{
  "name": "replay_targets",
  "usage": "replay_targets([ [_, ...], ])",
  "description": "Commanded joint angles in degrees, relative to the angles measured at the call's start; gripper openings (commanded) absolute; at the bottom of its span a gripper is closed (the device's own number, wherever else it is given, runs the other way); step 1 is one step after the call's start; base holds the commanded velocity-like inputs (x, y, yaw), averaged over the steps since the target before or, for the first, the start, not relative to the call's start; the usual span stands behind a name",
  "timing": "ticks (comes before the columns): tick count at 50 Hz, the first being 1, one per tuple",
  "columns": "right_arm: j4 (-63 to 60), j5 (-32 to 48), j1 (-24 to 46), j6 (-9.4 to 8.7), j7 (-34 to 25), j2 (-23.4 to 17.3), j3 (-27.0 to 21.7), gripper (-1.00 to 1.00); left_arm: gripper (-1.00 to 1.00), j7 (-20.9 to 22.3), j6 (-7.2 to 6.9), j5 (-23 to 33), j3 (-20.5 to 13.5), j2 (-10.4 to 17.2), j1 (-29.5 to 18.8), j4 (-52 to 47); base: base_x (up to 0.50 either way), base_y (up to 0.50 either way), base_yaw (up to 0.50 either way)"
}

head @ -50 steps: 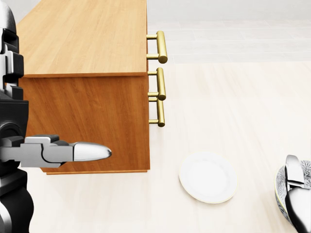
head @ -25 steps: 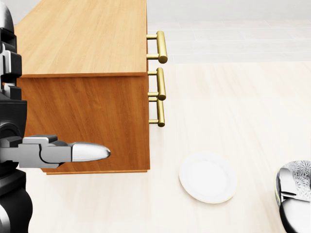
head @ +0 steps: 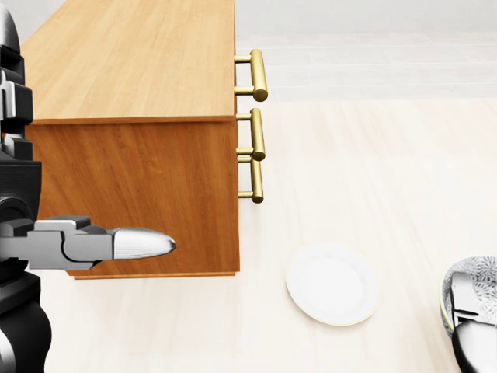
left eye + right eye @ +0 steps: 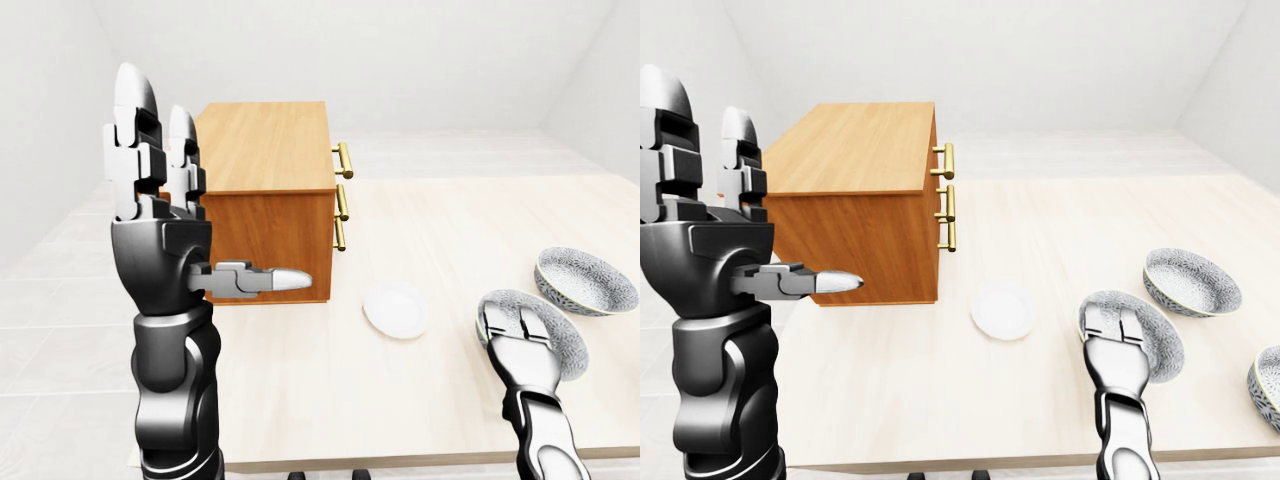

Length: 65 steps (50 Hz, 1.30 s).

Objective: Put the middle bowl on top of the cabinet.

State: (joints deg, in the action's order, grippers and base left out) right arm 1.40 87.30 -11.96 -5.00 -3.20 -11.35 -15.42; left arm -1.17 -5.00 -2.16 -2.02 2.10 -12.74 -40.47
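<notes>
Three patterned bowls sit at the right of the worktop in the right-eye view: the middle bowl, a farther bowl up and to its right, and a third bowl cut off by the right edge. The right hand lies over the near rim of the middle bowl, fingers extended flat and not closed on it. The left hand is raised upright at the left, open, two fingers pointing up and the thumb sticking out sideways. A white plate lies between the bowls and the wooden cabinet, whose brass handles face right
</notes>
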Motion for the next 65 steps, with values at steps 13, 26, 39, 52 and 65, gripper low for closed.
replay_targets([
  [13, 3.9, -0.9, -0.5, 0.00, 1.5, -1.4, -1.5, -1.00, 1.00, 0.0, 0.00, -0.1, 0.0, 0.0, 0.3, -0.3, 0.00, 0.00, 0.00],
  [26, 1.5, -0.8, -1.0, 0.00, 0.1, -1.1, -1.7, -1.00, 1.00, 0.1, 0.00, -0.4, -0.1, 0.1, 0.1, 0.3, 0.00, 0.00, 0.00],
  [39, -8.6, 3.3, -1.7, 0.00, -5.9, -0.9, -2.0, -1.00, 1.00, 0.2, 0.00, -0.5, -0.1, 0.1, 0.1, 0.1, 0.00, 0.00, 0.00],
  [52, -22.8, 13.3, 0.1, 0.00, -15.2, -0.2, -5.2, -1.00, 1.00, 0.1, 0.00, -0.4, 0.1, 0.1, 0.0, -0.1, 0.00, 0.00, 0.00],
  [65, -25.8, 12.2, 2.8, 0.00, -17.8, 1.7, -7.1, -1.00, 1.00, 0.2, 0.00, -0.4, 0.0, 0.0, 0.0, 0.2, 0.00, 0.00, 0.00],
])
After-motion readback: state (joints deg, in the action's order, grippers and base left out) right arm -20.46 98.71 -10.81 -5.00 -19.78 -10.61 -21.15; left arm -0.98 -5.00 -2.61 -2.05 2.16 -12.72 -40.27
